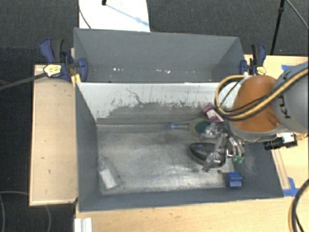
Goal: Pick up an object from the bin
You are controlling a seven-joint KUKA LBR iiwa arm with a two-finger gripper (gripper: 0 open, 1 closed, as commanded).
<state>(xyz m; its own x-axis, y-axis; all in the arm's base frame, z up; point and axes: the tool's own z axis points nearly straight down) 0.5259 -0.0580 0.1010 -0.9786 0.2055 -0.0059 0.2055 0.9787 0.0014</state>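
Camera view: jaws low at dark oval object [199, 151], right side of bin [145, 166]; state we cannot tell. We should centre on it before lifting.

Light falls soft and even from above, so the bin [145, 151] floor reads mid-grey with a pale sheen across its middle and only soft-edged shade. The sloped wall [145, 98] toward 12 o'clock is the brightest metal, washed near white, with small glints along the fold above it, while the upright panel [154, 52] behind it and the walls at 9 and 4 o'clock stay darker. The orange cover [253, 108] at 3 o'clock carries a broad dull highlight, the white sheet [118, 8] at 12 o'clock glares, and the carpet [29, 13] around is dim.
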